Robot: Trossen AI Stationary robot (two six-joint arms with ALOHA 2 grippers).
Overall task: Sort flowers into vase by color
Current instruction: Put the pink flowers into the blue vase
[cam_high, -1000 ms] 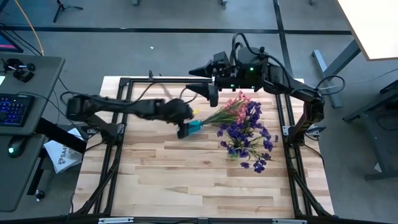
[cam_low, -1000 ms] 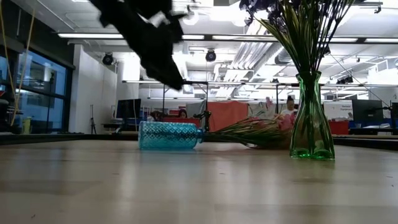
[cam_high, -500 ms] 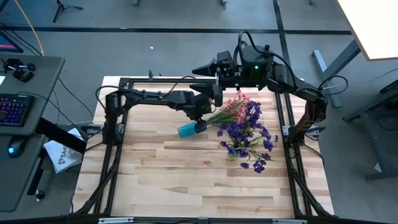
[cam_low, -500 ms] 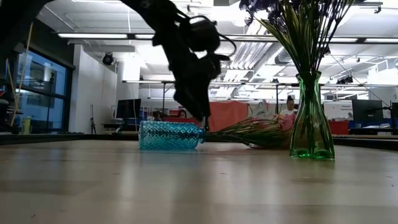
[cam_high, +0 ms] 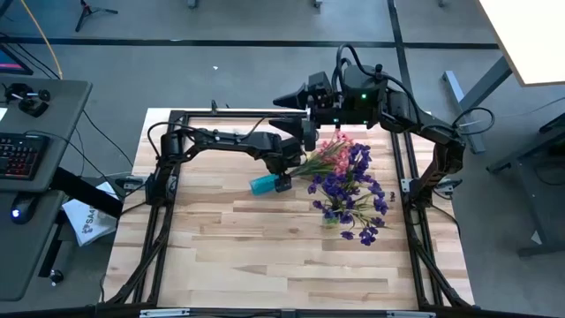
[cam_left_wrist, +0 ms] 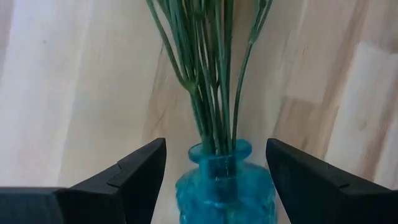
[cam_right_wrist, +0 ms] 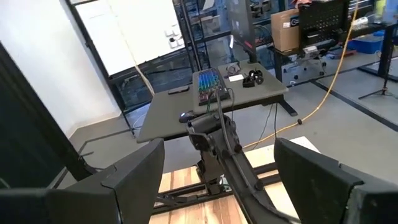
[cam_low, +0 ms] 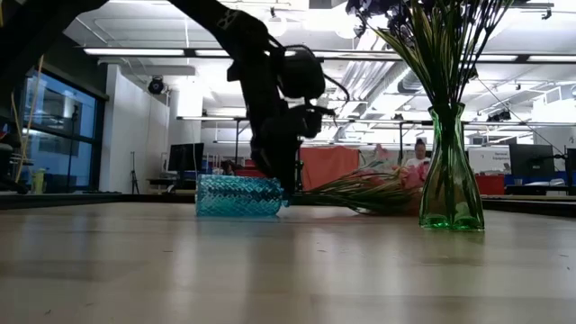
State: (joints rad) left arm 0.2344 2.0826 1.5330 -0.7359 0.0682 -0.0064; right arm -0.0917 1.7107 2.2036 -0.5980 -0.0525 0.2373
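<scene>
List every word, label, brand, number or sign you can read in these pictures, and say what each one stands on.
"SA...": only these first letters read, on a white sheet lying on the floor left of the table; the rest is too small to read.
Label on a cardboard box in the room, seen in the right wrist view: too blurred to read.
Keyboard keys on the desk: too small to read.
Blue vase, green vase and the arms: no readable text.
</scene>
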